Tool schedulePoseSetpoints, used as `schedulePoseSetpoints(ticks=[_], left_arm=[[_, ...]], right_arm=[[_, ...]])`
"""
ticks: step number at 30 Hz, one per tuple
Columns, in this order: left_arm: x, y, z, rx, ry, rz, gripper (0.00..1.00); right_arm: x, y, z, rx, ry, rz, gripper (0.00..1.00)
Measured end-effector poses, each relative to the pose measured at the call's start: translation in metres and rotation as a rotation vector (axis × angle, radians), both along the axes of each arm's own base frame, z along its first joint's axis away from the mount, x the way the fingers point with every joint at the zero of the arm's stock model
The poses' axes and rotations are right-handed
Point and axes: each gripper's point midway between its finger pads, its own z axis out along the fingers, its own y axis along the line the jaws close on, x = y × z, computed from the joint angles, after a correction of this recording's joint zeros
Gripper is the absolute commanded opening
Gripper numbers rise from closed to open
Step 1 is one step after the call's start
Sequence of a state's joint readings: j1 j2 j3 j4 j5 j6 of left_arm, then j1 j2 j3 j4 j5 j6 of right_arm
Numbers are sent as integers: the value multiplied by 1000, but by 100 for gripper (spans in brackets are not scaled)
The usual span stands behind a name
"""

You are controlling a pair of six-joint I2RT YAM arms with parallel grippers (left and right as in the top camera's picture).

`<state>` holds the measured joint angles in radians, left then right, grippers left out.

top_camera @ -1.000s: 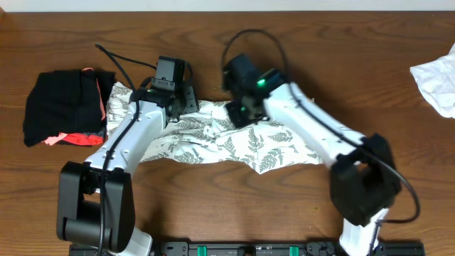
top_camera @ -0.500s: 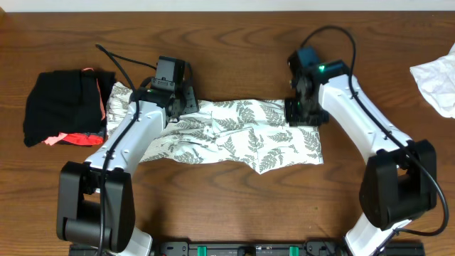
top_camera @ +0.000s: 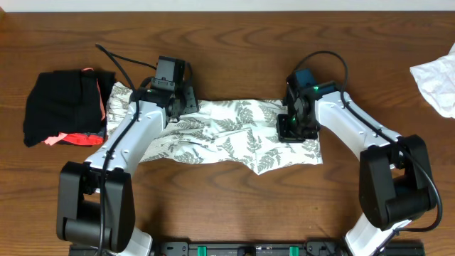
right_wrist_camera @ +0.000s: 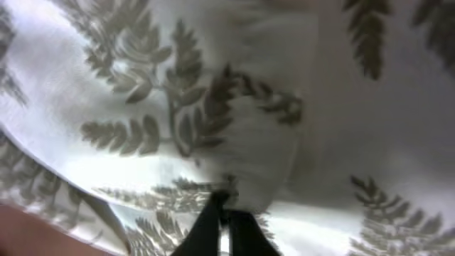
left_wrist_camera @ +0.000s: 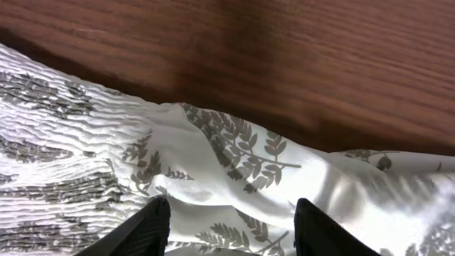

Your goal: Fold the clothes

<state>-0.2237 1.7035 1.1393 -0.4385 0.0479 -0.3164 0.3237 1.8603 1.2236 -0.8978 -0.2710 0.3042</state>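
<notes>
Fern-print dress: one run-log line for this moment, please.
dress: crumpled strip, not folded | left gripper: open, over dress | right gripper: shut on dress

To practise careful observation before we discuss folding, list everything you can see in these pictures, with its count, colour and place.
fern-print dress: one, white with grey-green leaves, lying crumpled across the middle of the table
black bundle: one, black with coral-pink trim, left of the dress
white cloth: one, plain white, at the right edge, partly cut off
table: one, dark brown wood, under everything
left gripper: one, black fingers, open over the dress's left part
right gripper: one, black fingers, shut on a fold of the dress near its right end
</notes>
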Motion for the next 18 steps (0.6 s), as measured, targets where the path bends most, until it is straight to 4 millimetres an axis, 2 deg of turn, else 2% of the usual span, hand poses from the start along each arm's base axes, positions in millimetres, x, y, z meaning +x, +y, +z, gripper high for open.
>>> schedulePoseSetpoints(ticks=[7, 12, 14, 18], left_arm=[[0, 0, 0, 0, 0, 0, 57], [0, 0, 0, 0, 0, 0, 57], [0, 0, 0, 0, 0, 0, 57], [0, 0, 0, 0, 0, 0, 57]], right_arm=[[4, 15, 5, 60, -31, 47, 2], [15, 25, 23, 92, -106, 72, 9], [16, 25, 28, 96, -119, 75, 15], [11, 18, 27, 57, -102, 75, 17]])
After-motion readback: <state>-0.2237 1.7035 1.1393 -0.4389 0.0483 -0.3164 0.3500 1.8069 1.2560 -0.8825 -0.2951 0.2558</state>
